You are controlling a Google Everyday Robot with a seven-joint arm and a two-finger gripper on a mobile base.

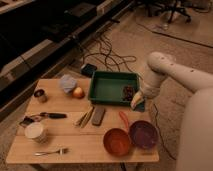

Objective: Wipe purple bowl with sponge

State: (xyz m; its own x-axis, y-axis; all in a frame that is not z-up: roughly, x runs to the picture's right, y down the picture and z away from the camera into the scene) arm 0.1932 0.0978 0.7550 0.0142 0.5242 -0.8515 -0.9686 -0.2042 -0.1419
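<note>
The purple bowl (144,134) sits at the table's front right corner, next to the orange-red bowl (117,141). My gripper (136,103) hangs at the end of the white arm (155,75), over the front right corner of the green tray (111,88). It is shut, and its finger shows as a small pale yellow piece at the arm's tip. The gripper is behind the purple bowl and above it, well apart from it.
A dark grey flat block (98,115), utensils (85,118) and a red utensil (123,118) lie mid-table. An apple (78,92), a blue crumpled thing (68,83), a can (40,95), a black-handled tool (49,115), a white cup (36,132) and a fork (50,151) are on the left. Cables lie on the floor behind.
</note>
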